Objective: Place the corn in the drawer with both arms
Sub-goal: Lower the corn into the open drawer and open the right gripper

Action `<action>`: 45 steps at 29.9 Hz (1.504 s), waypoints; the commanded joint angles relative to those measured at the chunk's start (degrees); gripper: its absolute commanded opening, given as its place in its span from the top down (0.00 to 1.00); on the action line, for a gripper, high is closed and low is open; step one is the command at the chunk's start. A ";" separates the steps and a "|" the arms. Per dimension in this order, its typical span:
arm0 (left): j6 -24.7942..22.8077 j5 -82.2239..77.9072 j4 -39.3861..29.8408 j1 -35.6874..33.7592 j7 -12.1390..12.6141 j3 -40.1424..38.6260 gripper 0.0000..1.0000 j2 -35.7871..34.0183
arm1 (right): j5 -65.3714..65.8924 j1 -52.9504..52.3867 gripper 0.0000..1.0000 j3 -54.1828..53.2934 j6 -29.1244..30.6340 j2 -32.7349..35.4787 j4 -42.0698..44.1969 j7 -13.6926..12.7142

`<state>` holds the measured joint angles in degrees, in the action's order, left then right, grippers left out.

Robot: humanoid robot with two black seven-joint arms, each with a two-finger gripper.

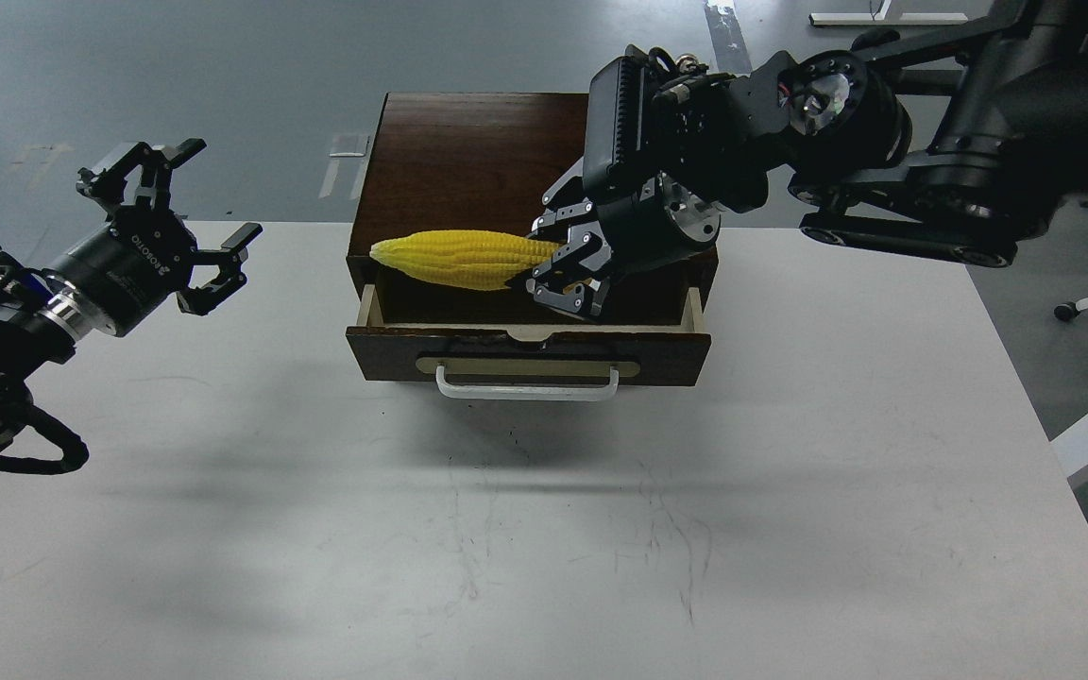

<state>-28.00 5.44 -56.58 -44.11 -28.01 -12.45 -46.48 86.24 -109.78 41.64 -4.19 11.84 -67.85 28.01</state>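
White tabletop [790, 472], scuffed, grey floor beyond; dark wooden box casing [468, 151] at far centre, drawer [525, 354] pulled partway out, white bar handle [525, 385] facing near. Corn [459, 258] pinched at thick end by right gripper [558, 274], held level over open drawer, pointed tip leftward, not yet released. Left gripper [190, 222] spread wide, holding nothing, well apart to left; remaining, by judgement: lowering, release, closing drawer.

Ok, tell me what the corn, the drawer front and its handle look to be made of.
Corn: likely plastic or rubber, going by its uniform bright yellow and molded ridges. Drawer front: dark-stained wood with a slight sheen and a brass-coloured plate, possibly metal. Handle: smooth white bar, painted metal or plastic; the look leaves that open.
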 commanded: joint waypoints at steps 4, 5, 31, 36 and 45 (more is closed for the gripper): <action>0.00 0.01 -0.54 -0.01 0.01 -0.03 0.02 -0.45 | 1.04 0.79 1.00 3.00 -1.26 -0.06 1.66 -0.01; 0.00 0.01 -0.63 -0.01 0.01 -0.03 0.02 -0.54 | 0.95 0.88 1.00 3.09 -1.26 -0.06 1.58 -0.01; 0.00 0.01 -0.90 0.08 0.01 -0.12 0.02 -1.07 | 0.69 3.70 0.41 4.24 -1.35 -0.15 2.55 -0.01; 0.00 0.01 -0.90 0.08 0.01 -0.12 0.02 -1.07 | 0.60 3.26 0.35 4.24 -1.43 0.03 2.37 -0.01; 0.00 0.01 -0.90 0.08 0.01 -0.12 0.02 -1.07 | -0.02 1.85 0.17 3.80 -2.05 0.20 1.84 -0.01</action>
<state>-28.00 5.45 -57.48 -44.03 -28.00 -12.57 -47.55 86.45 -107.53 45.65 -5.96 11.91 -65.76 28.00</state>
